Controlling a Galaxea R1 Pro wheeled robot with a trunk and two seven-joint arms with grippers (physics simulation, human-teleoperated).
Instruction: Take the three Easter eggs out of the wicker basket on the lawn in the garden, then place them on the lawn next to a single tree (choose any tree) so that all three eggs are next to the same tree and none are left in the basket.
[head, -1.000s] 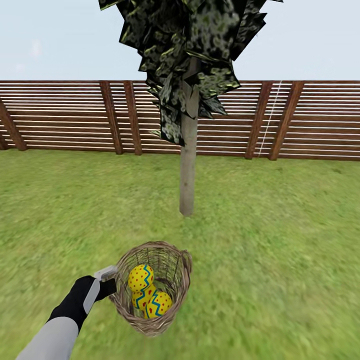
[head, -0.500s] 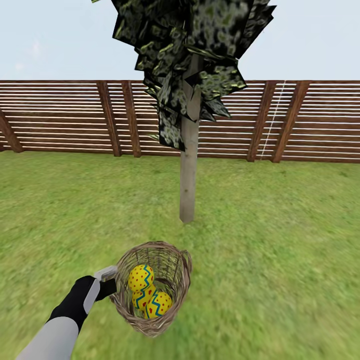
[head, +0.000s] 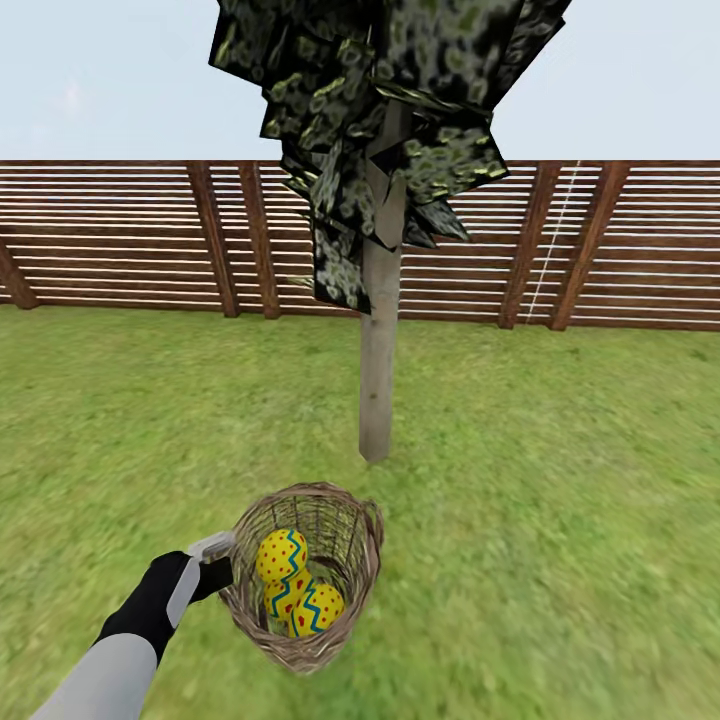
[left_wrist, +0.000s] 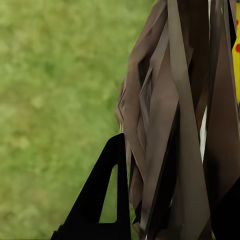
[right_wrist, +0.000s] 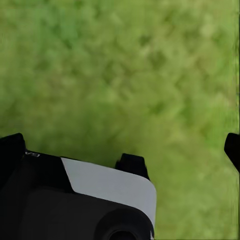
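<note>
My left gripper (head: 224, 566) is shut on the rim of the wicker basket (head: 345, 560) and holds it tilted in front of me. Three yellow Easter eggs (head: 283, 556) with red dots and blue zigzags lie inside it. In the left wrist view the gripper (left_wrist: 165, 200) has brown wicker strips (left_wrist: 160, 115) between its black fingers (left_wrist: 102, 195). The tree (head: 378, 380), with a pale bare trunk, stands on the lawn (head: 560, 470) just beyond the basket. In the right wrist view two black fingertips (right_wrist: 232, 148) stand wide apart over grass, with nothing between them.
A brown slatted wooden fence (head: 130, 235) closes the lawn behind the tree. Dark speckled foliage (head: 390, 110) hangs above the trunk. Grass spreads to both sides of the tree. Part of my own black and white body (right_wrist: 90, 200) shows in the right wrist view.
The whole view has shifted: the camera has come closer to the tree, whose trunk base now sits lower in the picture. The basket, eggs and left arm keep their place before me.
</note>
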